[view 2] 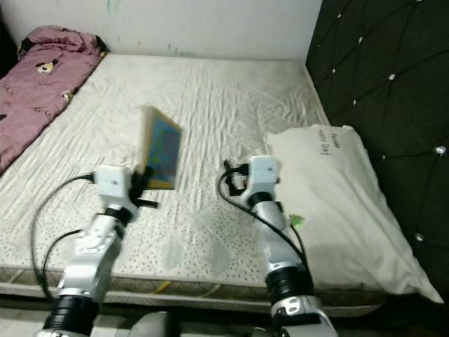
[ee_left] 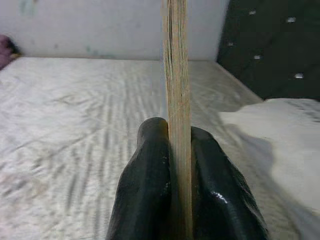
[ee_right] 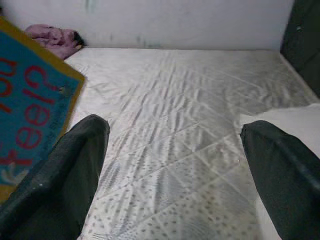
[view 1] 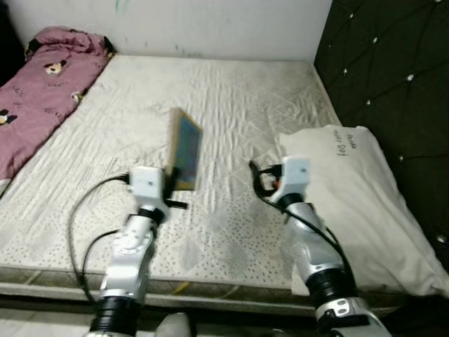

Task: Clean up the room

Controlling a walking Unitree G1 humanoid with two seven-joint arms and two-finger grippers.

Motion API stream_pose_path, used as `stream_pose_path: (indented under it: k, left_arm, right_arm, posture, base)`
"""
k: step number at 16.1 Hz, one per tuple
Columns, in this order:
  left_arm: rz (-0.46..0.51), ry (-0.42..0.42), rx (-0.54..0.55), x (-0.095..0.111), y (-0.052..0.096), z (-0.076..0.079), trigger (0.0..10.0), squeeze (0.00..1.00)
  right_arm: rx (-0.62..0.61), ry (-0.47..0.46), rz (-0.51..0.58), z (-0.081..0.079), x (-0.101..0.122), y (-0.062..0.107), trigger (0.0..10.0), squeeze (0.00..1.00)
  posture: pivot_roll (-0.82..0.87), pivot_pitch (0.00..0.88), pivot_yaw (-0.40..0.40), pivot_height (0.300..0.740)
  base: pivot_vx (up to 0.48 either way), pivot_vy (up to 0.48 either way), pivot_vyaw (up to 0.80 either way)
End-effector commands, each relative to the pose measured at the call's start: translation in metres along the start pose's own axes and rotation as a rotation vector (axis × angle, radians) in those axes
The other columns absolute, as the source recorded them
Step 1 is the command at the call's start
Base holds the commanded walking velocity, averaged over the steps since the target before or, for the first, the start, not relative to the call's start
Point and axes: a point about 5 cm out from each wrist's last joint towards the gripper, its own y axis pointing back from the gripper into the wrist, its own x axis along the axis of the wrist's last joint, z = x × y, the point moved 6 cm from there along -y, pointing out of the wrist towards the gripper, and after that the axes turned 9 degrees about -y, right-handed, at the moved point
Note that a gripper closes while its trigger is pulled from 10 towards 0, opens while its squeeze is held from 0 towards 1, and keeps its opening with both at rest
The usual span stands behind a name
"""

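In the left eye view, a thin book (view 1: 186, 149) is held upright above the mattress (view 1: 231, 105) by the left gripper (view 1: 170, 184), clamped on its lower edge, while the right gripper (view 1: 257, 179) is spread wide and empty beside the white pillow (view 1: 365, 203).

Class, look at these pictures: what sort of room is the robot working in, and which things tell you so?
Most likely a bedroom: a bare quilted mattress, a white pillow beside a dark padded headboard, and a pink blanket.
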Motion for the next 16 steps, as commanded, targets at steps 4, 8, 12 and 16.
stream_pose_path:
  k: [4, 8, 12, 16]
  left_arm:
    - [0.048, -0.060, -0.006, 0.015, -0.002, 0.002, 10.0, 0.00]
    - [0.009, -0.027, 0.038, 0.005, 0.015, -0.023, 10.0, 0.00]
    - [-0.010, -0.017, 0.027, 0.004, 0.018, -0.031, 10.0, 0.00]
    - [-0.013, -0.024, -0.038, 0.002, 0.036, -0.017, 10.0, 0.00]
  right_arm:
    - [0.000, -0.005, 0.034, -0.001, 0.008, 0.001, 10.0, 0.00]
    - [-0.020, -0.022, 0.028, 0.005, 0.007, 0.005, 10.0, 0.00]
    - [-0.019, -0.006, 0.024, 0.005, 0.006, 0.005, 10.0, 0.00]
    - [-0.005, 0.005, 0.020, 0.005, 0.006, 0.006, 10.0, 0.00]
  posture:
    - [0.10, 0.000, 0.013, 0.740]
    - [0.10, 0.000, 0.015, 0.740]
    - [0.11, 0.000, 0.011, 0.740]
    - [0.12, 0.000, 0.005, 0.740]
  base:
    - [0.000, 0.000, 0.00]
    - [0.000, 0.000, -0.20]
    - [0.000, 0.000, -0.80]
    - [0.000, 0.000, -0.80]
